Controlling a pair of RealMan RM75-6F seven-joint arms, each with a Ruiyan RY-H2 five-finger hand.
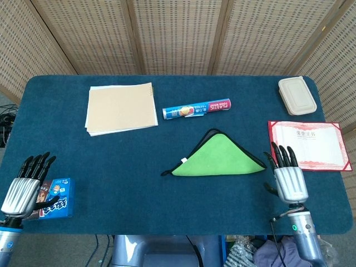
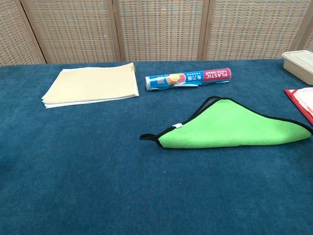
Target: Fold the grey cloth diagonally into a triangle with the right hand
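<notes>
Nearest the robot, at the front edge of the blue table point(image 1: 139, 189), both hands hover palm-down with fingers spread and nothing in them. The left hand point(image 1: 23, 186) sits at the front left corner, just over a small blue snack packet point(image 1: 57, 204). The right hand point(image 1: 288, 179) is at the front right, a little apart from the cloth's right tip and just in front of a red-bordered certificate point(image 1: 308, 144); neither hand appears in the chest view.

The cloth point(image 1: 221, 157) lies in the middle of the table, right of centre, as a flat triangle with its long edge toward the robot (its showing face is bright green with a dark trim, not grey). A small dark loop pokes out at its left tip, beside a white tag.

Farther back, a plastic wrap roll point(image 1: 197, 109) lies on its side, well clear of the cloth. To its left rests a stack of tan paper point(image 1: 120, 107). At the far right corner stands a beige lidded box point(image 1: 297, 95); the lid is on, so its contents cannot be seen.
</notes>
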